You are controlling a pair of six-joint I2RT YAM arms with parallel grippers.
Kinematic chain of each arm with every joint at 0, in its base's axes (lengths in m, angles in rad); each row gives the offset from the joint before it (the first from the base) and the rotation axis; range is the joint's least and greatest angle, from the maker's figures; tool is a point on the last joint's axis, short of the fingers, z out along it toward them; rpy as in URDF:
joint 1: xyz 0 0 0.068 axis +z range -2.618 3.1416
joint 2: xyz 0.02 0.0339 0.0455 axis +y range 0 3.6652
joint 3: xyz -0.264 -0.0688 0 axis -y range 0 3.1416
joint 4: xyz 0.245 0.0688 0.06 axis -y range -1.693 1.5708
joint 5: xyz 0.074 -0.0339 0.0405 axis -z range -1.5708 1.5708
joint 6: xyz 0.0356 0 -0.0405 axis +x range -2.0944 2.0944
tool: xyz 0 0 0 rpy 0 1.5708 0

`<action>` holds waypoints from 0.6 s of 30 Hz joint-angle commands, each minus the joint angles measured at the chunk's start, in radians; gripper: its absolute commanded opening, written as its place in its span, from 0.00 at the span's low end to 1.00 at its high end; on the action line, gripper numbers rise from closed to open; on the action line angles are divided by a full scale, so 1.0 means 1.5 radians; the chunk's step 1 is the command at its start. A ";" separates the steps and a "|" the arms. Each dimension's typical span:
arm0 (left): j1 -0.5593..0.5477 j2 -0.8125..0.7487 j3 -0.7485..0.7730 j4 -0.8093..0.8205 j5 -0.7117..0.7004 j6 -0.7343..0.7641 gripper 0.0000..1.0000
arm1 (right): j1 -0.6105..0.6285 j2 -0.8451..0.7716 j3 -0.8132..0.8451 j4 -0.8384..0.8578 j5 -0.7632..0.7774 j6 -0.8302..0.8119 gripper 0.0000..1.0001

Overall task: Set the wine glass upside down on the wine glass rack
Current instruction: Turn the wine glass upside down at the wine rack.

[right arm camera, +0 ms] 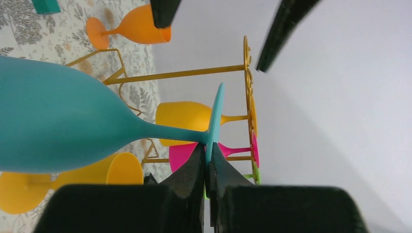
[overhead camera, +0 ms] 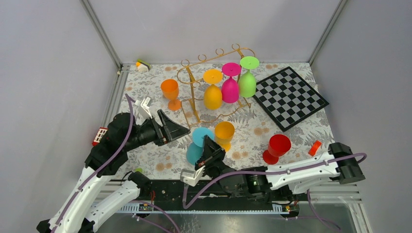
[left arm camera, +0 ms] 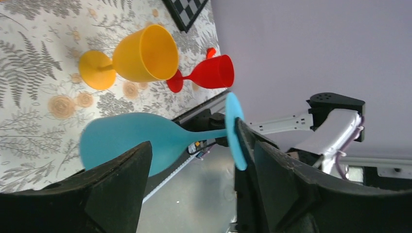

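Teal glass [overhead camera: 194,148] is pinched by its foot rim in the right claw [right arm camera: 208,158], well apart from the rack [overhead camera: 192,85]; left claw [left arm camera: 201,145] is spread open near it. It could be twisted loose from so thin a hold

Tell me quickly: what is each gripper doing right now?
Left gripper: open, facing the teal wine glass.
Right gripper: closed, pinching that glass's foot.

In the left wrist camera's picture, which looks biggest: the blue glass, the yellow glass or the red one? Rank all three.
1. Blue glass, though it lies nearest the camera, so that may flatter it.
2. Yellow glass.
3. Red glass, farthest away.
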 commanded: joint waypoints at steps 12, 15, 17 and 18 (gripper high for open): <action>0.002 0.027 0.035 0.077 0.146 -0.037 0.56 | 0.027 0.054 -0.005 0.198 0.070 -0.145 0.00; 0.001 0.033 0.029 0.077 0.152 -0.039 0.52 | 0.028 0.057 -0.004 0.189 0.068 -0.144 0.00; -0.003 0.039 0.030 0.078 0.155 -0.039 0.49 | 0.028 0.057 -0.004 0.186 0.067 -0.142 0.00; -0.007 0.044 0.031 0.078 0.157 -0.039 0.47 | 0.028 0.058 -0.004 0.184 0.067 -0.140 0.00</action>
